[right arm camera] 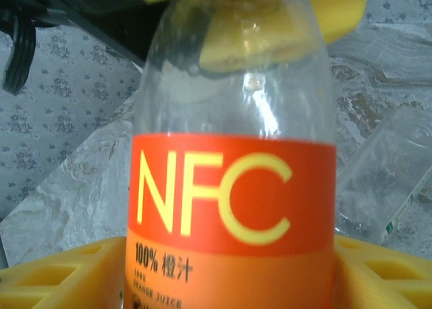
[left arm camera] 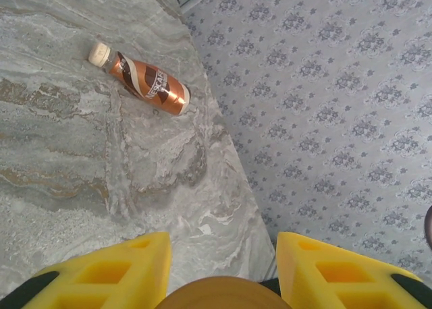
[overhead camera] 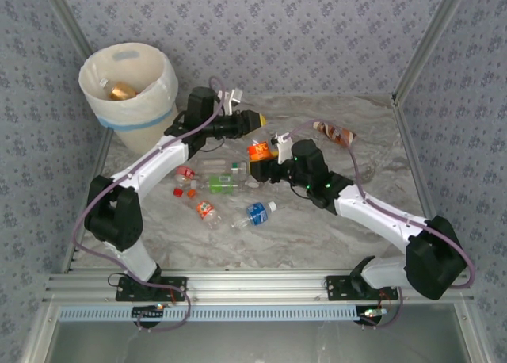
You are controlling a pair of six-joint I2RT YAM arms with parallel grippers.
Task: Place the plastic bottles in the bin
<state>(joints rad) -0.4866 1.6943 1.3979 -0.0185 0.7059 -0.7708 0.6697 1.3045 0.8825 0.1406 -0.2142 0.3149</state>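
Both hands on one bottle; the bin comes next.
My left hand [left arm camera: 223,248] clenches the top and my right hand [overhead camera: 269,158] grips the body of an orange-labelled clear plastic bottle [right arm camera: 233,194]. I reckon my left hand must take it to the round cream-white bin [overhead camera: 135,124] at ten o'clock.

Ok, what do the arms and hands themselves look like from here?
The left arm and right arm are built alike: white tubular links joined by chunky black joint housings, with a thin purple cable looping loosely alongside each. The left hand and right hand each end in two blocky yellow fingers with square cut-out pockets.
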